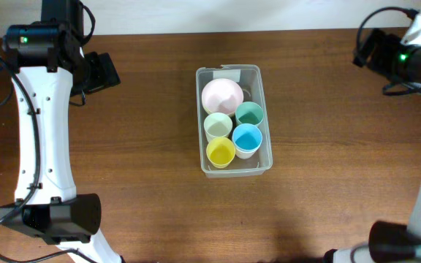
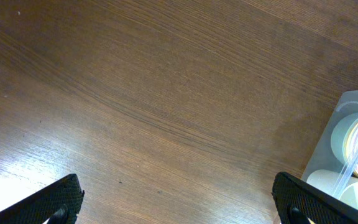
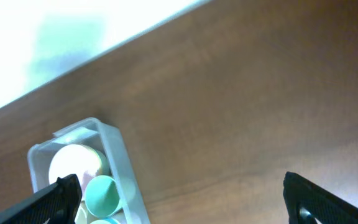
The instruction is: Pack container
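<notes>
The container (image 1: 199, 109) is showing a white label (image 1: 224, 71), its writing illegible; pastel cups (image 1: 246, 137) are sitting inside. Left gripper (image 2: 176, 194) and right gripper (image 3: 180, 186) are gaping wide, empty.

Grey glossy plastic container (image 1: 264, 157) on grained wood table (image 1: 145, 146).

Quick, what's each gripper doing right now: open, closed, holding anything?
Left gripper: open, holding nothing.
Right gripper: open, holding nothing.

dark wooden table (image 1: 152, 183), pale wall beyond
</notes>
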`<state>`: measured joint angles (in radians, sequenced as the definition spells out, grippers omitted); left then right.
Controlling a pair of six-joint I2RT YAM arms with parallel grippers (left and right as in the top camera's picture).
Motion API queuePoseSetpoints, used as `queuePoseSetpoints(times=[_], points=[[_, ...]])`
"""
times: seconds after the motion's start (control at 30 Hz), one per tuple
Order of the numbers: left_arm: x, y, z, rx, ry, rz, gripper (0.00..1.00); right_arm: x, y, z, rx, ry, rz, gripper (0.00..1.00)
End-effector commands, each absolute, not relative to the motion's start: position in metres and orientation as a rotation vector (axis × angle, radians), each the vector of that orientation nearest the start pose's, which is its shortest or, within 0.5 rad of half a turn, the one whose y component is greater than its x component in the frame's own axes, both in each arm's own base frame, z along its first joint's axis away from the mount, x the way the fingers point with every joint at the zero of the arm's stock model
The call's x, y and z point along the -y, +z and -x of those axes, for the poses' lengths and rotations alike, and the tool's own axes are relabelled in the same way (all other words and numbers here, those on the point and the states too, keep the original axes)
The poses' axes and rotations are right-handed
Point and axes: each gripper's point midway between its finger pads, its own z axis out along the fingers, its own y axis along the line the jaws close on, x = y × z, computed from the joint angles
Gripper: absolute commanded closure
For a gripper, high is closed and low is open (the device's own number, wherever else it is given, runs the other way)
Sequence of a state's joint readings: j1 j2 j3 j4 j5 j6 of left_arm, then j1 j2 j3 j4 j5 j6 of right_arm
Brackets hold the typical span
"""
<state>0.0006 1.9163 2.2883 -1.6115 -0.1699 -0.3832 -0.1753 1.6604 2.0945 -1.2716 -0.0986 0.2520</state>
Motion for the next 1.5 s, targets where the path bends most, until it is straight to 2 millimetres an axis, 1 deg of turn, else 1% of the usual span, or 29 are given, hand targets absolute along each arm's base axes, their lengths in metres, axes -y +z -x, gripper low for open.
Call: queuePoseSetpoints(times=[0.0,0.07,0.13,0.17,0.23,0.27,0.3,0.4,0.47,0.57,0.6,0.7,0.73,0.77,0.93,1.0,1.03,1.13,1.17,1.27,1.47], points=[[-0.032,0.282,-0.396,-2.699,0.151,0.585,0.01,0.035,0.396,-0.394,-2.237,0.014,-0.183,0.01],[-0.032,0.282,-0.396,-2.700,0.151,0.585,0.00,0.018,0.413,-0.394,-2.165,-0.032,0.002,0.01],[-0.032,0.282,-0.396,-2.700,0.151,0.585,0.01,0.006,0.427,-0.386,-2.092,-0.081,0.147,0.01],[-0.032,0.282,-0.396,-2.700,0.151,0.585,0.00,0.002,0.430,-0.381,-2.065,-0.093,0.193,0.01],[-0.032,0.282,-0.396,-2.700,0.151,0.585,0.01,0.001,0.432,-0.373,-2.030,-0.114,0.225,0.01],[-0.032,0.282,-0.396,-2.699,0.151,0.585,0.01,0.002,0.430,-0.363,-1.993,-0.138,0.245,0.01],[-0.032,0.282,-0.396,-2.700,0.151,0.585,0.01,0.002,0.429,-0.358,-1.965,-0.150,0.256,0.01],[-0.032,0.282,-0.396,-2.700,0.151,0.585,0.01,0.002,0.417,-0.345,-1.897,-0.178,0.277,0.01],[-0.032,0.282,-0.396,-2.699,0.151,0.585,0.01,0.002,0.400,-0.334,-1.864,-0.181,0.272,0.01],[-0.032,0.282,-0.396,-2.700,0.151,0.585,0.01,-0.001,0.361,-0.319,-1.857,-0.170,0.282,0.01],[-0.032,0.282,-0.396,-2.700,0.152,0.586,0.01,-0.003,0.345,-0.312,-1.859,-0.161,0.288,0.01],[-0.032,0.282,-0.396,-2.700,0.151,0.585,0.01,-0.005,0.309,-0.294,-1.856,-0.155,0.292,0.01],[-0.032,0.282,-0.396,-2.699,0.151,0.585,0.01,-0.005,0.294,-0.287,-1.857,-0.155,0.292,0.01],[-0.032,0.282,-0.396,-2.699,0.151,0.585,0.01,-0.005,0.272,-0.275,-1.856,-0.155,0.292,0.01],[-0.032,0.282,-0.396,-2.700,0.151,0.585,0.01,-0.007,0.224,-0.248,-1.848,-0.149,0.296,0.01],[-0.032,0.282,-0.396,-2.699,0.151,0.585,0.01,-0.007,0.209,-0.242,-1.841,-0.151,0.295,0.01],[-0.032,0.282,-0.396,-2.700,0.151,0.585,0.01,-0.007,0.197,-0.237,-1.835,-0.148,0.290,0.01],[-0.032,0.282,-0.396,-2.699,0.151,0.586,0.01,-0.008,0.177,-0.233,-1.825,-0.133,0.273,0.01],[-0.032,0.282,-0.396,-2.700,0.151,0.585,0.01,-0.008,0.166,-0.231,-1.826,-0.125,0.264,0.01],[-0.032,0.282,-0.396,-2.699,0.151,0.585,0.01,-0.008,0.153,-0.230,-1.829,-0.107,0.240,0.01],[-0.032,0.282,-0.396,-2.699,0.151,0.585,0.01,-0.012,0.135,-0.229,-1.835,-0.083,0.258,0.01]])
